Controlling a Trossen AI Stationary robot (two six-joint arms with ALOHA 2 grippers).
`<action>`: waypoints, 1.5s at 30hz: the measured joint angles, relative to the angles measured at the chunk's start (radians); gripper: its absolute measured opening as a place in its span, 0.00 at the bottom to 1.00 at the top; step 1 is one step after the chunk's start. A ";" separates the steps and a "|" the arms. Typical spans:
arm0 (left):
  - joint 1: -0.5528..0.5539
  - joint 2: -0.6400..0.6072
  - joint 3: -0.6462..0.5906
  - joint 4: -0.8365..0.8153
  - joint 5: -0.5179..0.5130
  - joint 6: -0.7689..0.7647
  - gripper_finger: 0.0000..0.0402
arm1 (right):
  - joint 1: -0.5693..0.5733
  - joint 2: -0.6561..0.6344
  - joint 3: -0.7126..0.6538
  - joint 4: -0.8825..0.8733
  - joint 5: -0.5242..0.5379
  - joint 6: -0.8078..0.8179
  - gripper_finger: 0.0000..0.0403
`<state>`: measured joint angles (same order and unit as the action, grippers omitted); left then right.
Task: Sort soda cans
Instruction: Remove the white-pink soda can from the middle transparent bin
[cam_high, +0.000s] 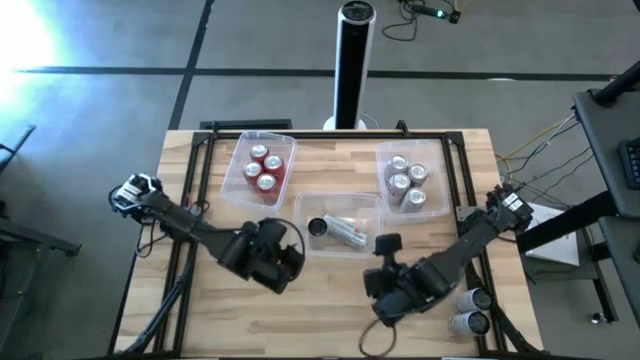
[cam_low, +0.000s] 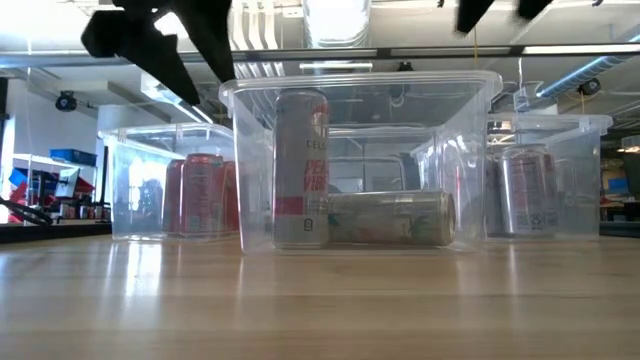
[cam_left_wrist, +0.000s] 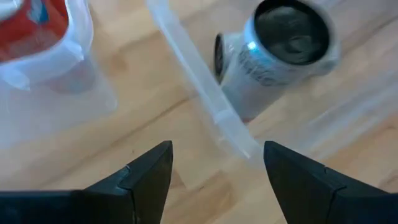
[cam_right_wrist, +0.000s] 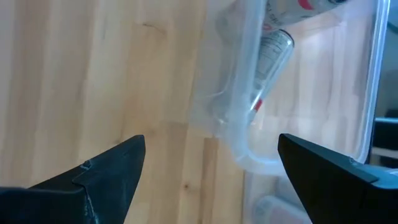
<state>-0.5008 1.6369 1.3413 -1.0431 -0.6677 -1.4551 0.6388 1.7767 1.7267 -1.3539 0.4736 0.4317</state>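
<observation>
middle tub, both claws empty

i'm seeing the left gripper and right gripper hanging apart, empty, beside the middle tub. standing can w/ lying can inside; label's blurring. low view's cropping both arms.

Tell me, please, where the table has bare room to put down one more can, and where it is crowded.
Bare wood lies between the red-can tub and the silver-can tub, behind the middle tub, and along the near edge between the two arms. Crowded: around the middle tub, flanked by the left gripper and right gripper, and the near right corner with two loose cans.
</observation>
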 joint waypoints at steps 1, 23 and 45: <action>0.015 0.006 0.004 0.000 0.030 0.001 0.59 | -0.017 0.000 -0.006 0.007 -0.001 -0.011 0.90; 0.094 0.002 0.114 -0.072 0.203 0.267 0.59 | -0.174 -0.124 -0.133 0.250 -0.172 -0.273 0.90; -0.125 -0.195 0.064 -0.392 0.081 0.515 0.37 | -0.562 0.008 -0.132 0.381 -0.317 -1.002 0.66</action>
<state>-0.6258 1.4422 1.4050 -1.4350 -0.5866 -0.9396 0.0766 1.7846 1.5951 -0.9728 0.1570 -0.5703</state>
